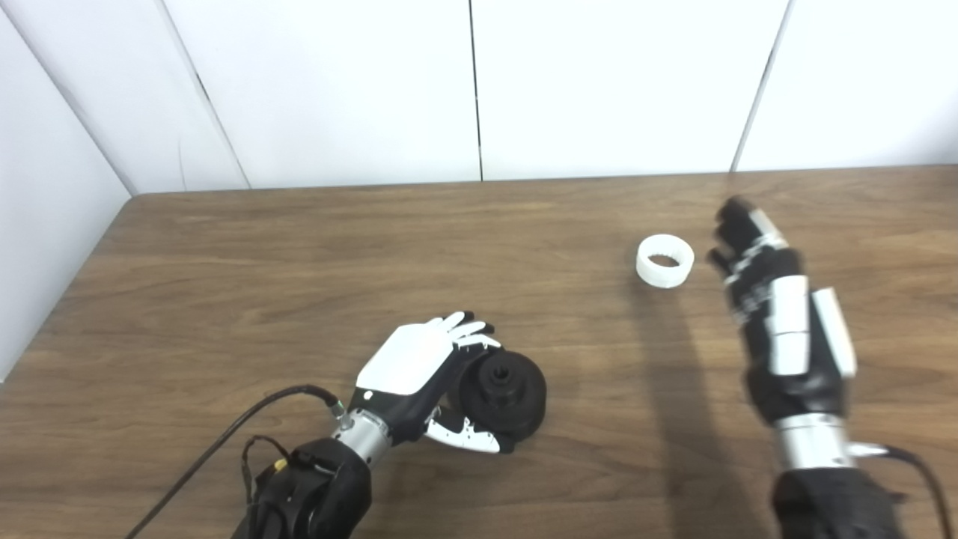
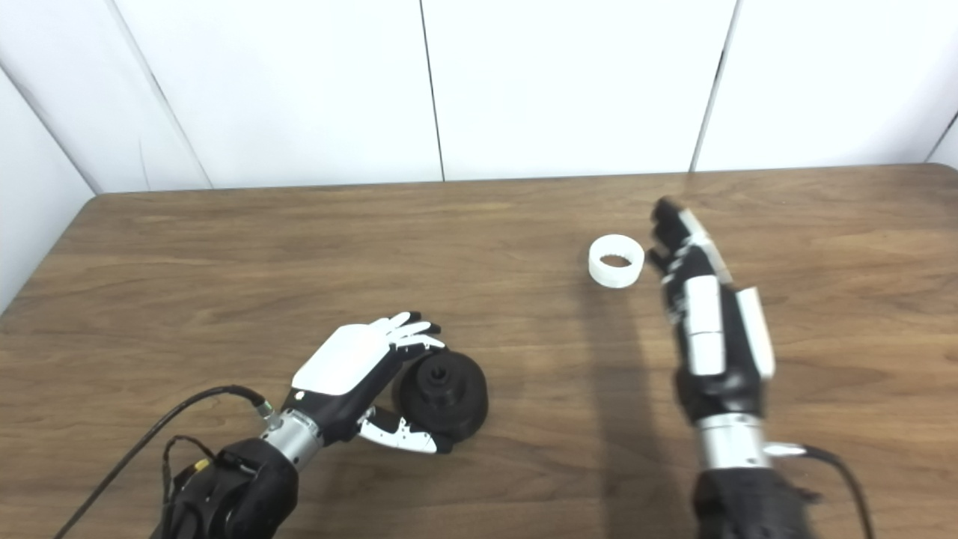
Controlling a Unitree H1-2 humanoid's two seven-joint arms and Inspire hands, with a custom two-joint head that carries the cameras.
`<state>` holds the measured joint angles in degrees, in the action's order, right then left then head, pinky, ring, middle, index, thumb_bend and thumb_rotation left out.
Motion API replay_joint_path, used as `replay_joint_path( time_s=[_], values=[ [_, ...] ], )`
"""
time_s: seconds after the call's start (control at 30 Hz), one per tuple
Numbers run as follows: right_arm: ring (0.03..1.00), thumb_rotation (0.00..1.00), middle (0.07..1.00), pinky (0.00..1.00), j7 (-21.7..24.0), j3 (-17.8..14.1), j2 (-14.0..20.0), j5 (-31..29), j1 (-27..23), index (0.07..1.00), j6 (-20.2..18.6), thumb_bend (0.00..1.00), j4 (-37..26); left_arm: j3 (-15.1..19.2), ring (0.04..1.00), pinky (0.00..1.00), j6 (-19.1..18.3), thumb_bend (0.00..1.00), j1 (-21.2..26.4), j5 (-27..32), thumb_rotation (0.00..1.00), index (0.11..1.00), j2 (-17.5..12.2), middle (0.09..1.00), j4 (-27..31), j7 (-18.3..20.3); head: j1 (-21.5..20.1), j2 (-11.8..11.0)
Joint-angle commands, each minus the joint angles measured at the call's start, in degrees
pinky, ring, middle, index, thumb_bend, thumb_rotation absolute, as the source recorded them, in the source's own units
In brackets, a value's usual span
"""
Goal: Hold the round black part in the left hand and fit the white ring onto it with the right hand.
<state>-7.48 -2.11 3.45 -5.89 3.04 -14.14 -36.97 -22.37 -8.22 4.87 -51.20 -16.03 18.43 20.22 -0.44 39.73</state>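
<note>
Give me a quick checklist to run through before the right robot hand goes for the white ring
1. White ring lies free on the table, opening up, nothing on it: ok.
2. Right robot hand is open and holds nothing: ok.
3. Right robot hand is beside the ring, not yet touching it: ok.
4. Left robot hand is wrapped around the round black part: ok.
5. Black part is lifted off the table: cannot tell.
6. Path between ring and black part has nothing on it: ok.
</note>
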Motion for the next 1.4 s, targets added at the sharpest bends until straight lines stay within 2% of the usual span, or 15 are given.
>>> replay_joint_path(
  time_s=[0.0, 0.03, 0.07, 0.2, 0.27, 0.4, 0.5, 0.53, 0.57, 0.67, 0.77, 0.93, 1.13, 1.37],
  values=[
    [0.945, 0.83, 0.905, 0.92, 0.99, -1.72, 2.20, -0.13, -1.15, 0.865, -2.10, 0.64, -3.97, -0.20, 0.972, 0.95, 0.55, 0.77, 0.65, -1.26, 0.42, 0.674, 0.27, 0.906, -0.13, -0.46, -0.12, 0.09],
    [0.940, 0.78, 0.901, 0.91, 1.11, -2.88, 3.24, -0.07, -2.16, 0.856, -3.55, 0.64, -5.22, -0.23, 0.974, 0.95, 0.33, 0.77, 0.64, -1.33, 0.42, 0.675, 0.37, 0.908, -0.15, -0.29, -0.11, 0.09],
    [0.920, 0.63, 0.884, 0.89, 1.29, -3.81, 4.27, 0.35, -3.16, 0.836, -5.17, 0.64, -6.42, -0.22, 0.975, 0.95, 0.21, 0.77, 0.61, -1.32, 0.43, 0.676, 0.47, 0.910, -0.17, -0.20, -0.11, 0.09],
    [0.914, 0.42, 0.888, 0.85, 2.25, -5.29, 8.14, 1.98, -6.95, 0.831, -11.58, 0.57, -10.24, -0.18, 0.976, 0.95, 0.26, 0.77, 0.61, -1.47, 0.42, 0.675, 0.59, 0.910, -0.51, -0.09, -0.27, 0.05],
    [0.910, 0.38, 0.889, 0.83, 3.05, -5.49, 10.94, 3.45, -9.14, 0.818, -12.63, 0.58, -9.44, -0.19, 0.976, 0.95, 0.28, 0.77, 0.63, -1.52, 0.42, 0.675, 0.61, 0.910, -0.80, -0.15, -0.28, -0.03],
    [0.887, 0.36, 0.882, 0.84, 5.38, -5.06, 15.00, 6.86, -12.67, 0.797, -12.76, 0.61, -4.53, -0.23, 0.976, 0.95, 0.64, 0.77, 0.65, -1.67, 0.42, 0.674, 0.55, 0.910, -1.39, -0.56, -0.32, -0.09],
    [0.891, 0.30, 0.881, 0.84, 7.71, -4.22, 17.36, 9.25, -15.01, 0.790, -12.77, 0.65, 0.32, -0.24, 0.976, 0.95, 0.83, 0.77, 0.74, -1.72, 0.42, 0.673, 0.49, 0.910, -1.69, -0.76, -0.45, -0.13],
    [0.876, 0.27, 0.874, 0.80, 8.79, -3.21, 18.91, 10.68, -16.32, 0.784, -12.70, 0.69, 2.85, -0.22, 0.974, 0.95, 0.93, 0.77, 0.77, -1.70, 0.42, 0.671, 0.49, 0.909, -1.85, -0.93, -0.58, -0.17],
    [0.870, 0.27, 0.874, 0.78, 9.70, -2.24, 20.21, 12.06, -17.53, 0.788, -12.49, 0.70, 5.07, -0.21, 0.973, 0.95, 1.04, 0.77, 0.82, -1.70, 0.41, 0.670, 0.48, 0.908, -2.06, -1.10, -0.80, -0.26],
    [0.893, 0.28, 0.872, 0.82, 12.54, 1.22, 22.89, 18.40, -22.08, 0.762, -12.70, 0.74, 11.69, -0.17, 0.976, 0.95, 1.07, 0.77, 0.86, -1.55, 0.40, 0.669, 0.53, 0.909, -2.42, -1.28, -1.28, -0.55],
    [0.870, 0.26, 0.858, 0.75, 15.76, 5.75, 25.84, 25.17, -26.30, 0.736, -12.60, 0.76, 16.55, -0.24, 0.977, 0.95, 1.33, 0.77, 0.86, -1.42, 0.40, 0.670, 0.43, 0.909, -2.78, -1.75, -1.50, -0.63],
    [0.871, 0.23, 0.847, 0.79, 19.63, 10.39, 28.76, 32.37, -30.11, 0.709, -12.62, 0.82, 20.38, -0.26, 0.977, 0.95, 1.59, 0.77, 0.98, -1.45, 0.42, 0.678, 0.25, 0.911, -2.99, -1.60, -1.35, -0.58],
    [0.880, 0.25, 0.860, 0.79, 22.46, 11.21, 29.18, 34.45, -32.23, 0.709, -12.20, 0.87, 22.46, -0.05, 0.978, 0.95, 1.57, 0.77, 1.16, -1.48, 0.41, 0.678, 0.04, 0.911, -3.66, -1.51, -1.72, -0.58],
    [0.886, 0.29, 0.873, 0.78, 25.42, 11.63, 28.82, 35.41, -34.53, 0.712, -11.44, 0.86, 23.84, -0.04, 0.974, 0.95, 2.41, 0.77, 1.19, -1.75, 0.42, 0.676, -0.28, 0.906, -5.39, -2.33, -1.90, -0.62]
  ],
)
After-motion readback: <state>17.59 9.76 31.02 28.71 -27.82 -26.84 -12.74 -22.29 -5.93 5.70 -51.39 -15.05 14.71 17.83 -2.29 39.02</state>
